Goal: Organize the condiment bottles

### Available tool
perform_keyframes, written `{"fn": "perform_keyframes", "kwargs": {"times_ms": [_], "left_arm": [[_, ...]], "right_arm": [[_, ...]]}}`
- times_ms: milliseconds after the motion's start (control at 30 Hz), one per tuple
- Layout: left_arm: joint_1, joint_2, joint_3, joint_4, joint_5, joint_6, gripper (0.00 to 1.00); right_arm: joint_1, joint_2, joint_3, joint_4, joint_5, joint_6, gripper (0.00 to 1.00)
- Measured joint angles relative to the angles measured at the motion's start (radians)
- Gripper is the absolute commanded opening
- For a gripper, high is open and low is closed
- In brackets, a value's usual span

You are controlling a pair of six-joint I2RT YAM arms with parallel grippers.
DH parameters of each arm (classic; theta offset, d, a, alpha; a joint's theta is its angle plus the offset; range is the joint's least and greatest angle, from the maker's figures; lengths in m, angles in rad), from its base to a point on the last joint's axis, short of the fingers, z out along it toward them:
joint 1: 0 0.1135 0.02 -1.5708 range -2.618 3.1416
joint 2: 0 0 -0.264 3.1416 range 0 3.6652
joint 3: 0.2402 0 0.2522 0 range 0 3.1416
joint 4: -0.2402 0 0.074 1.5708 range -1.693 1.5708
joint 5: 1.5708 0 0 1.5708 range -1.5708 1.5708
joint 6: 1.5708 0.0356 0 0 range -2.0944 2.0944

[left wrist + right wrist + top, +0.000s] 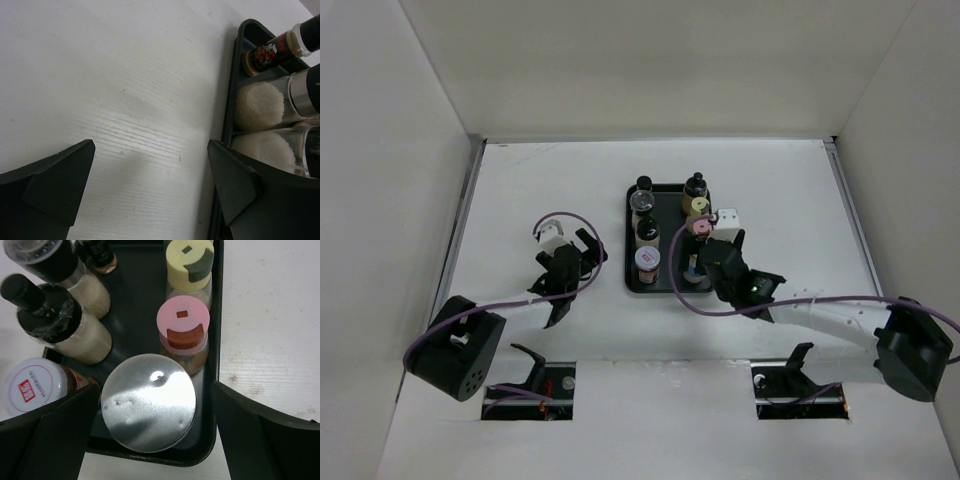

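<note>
Several condiment bottles stand in the black tray [669,285]. My right gripper [705,262] is open, low over the tray's near right corner. In the right wrist view its jaws [155,386] straddle a silver-capped jar [148,402]; the left finger is close to the cap's edge and the right finger stands apart. Behind it are a pink-capped jar [183,322] and a yellow-capped jar [190,265]. To the left are a black-capped beige shaker [47,315] and a white-capped jar [32,385]. My left gripper [582,275] is open and empty over bare table, left of the tray [235,75].
The left wrist view shows a small brown bottle [272,50] and two beige jars [260,105] at the tray's left side. White walls enclose the table on the left, back and right. Two cut-outs lie at the near edge by the arm bases.
</note>
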Motion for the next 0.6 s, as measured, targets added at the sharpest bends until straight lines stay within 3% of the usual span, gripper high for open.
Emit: {"fn": "perform_keyframes", "kwargs": {"times_ms": [200,400,600], "left_arm": [[0.000,-0.001,0.035,-0.088,-0.037,0.000,1.00],[-0.002,-0.009,0.082,-0.177,-0.060,0.001,1.00],[-0.009,-0.068,0.116,-0.261,-0.096,0.001,1.00]], "right_arm": [[-0.024,-0.190,-0.024,0.027,-0.001,-0.013,1.00],[-0.228,-0.380,-0.119,0.137,0.040,0.051,1.00],[-0.393,-0.355,-0.238,0.162,0.005,0.178,1.00]]}}
